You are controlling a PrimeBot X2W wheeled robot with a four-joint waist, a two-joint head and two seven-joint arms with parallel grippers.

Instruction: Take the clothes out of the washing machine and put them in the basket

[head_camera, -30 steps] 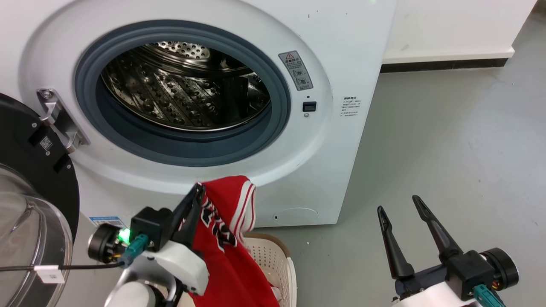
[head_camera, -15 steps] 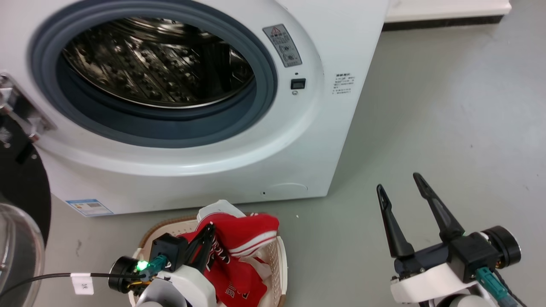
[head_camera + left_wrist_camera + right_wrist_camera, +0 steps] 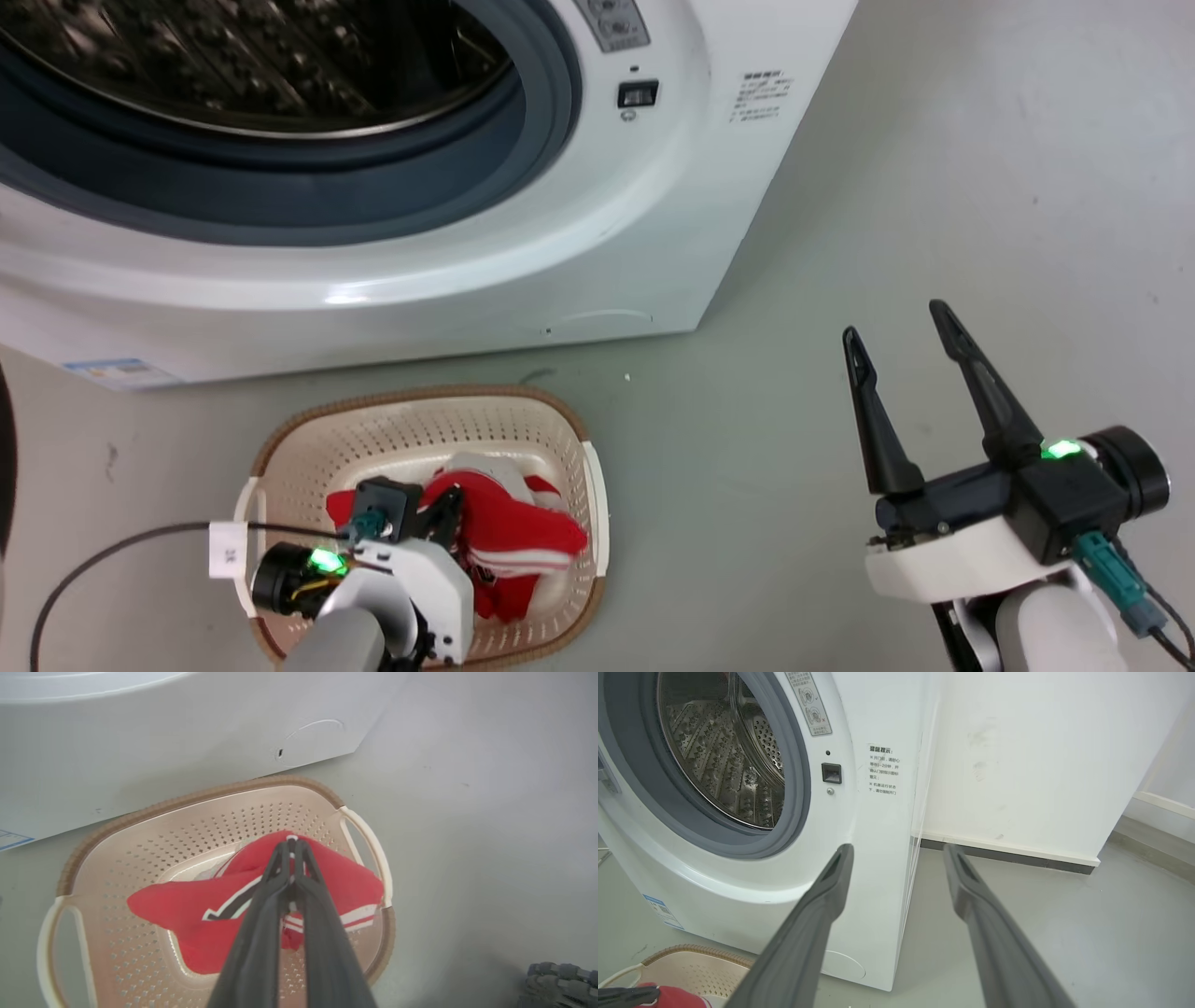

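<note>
My left pincer (image 3: 291,845) was clenched on the red clothes (image 3: 177,905) at about the height of the basket's rim; lifting before releasing could have dragged them out over the rim.

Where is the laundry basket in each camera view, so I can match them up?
Head view: the basket sits lower left, on the floor before the washing machine.
Left wrist view: the basket spans the centre and lower left.
Right wrist view: the basket peeks in at the bottom left corner.
Shared landmark: the round flap low on the washing machine's front.
</note>
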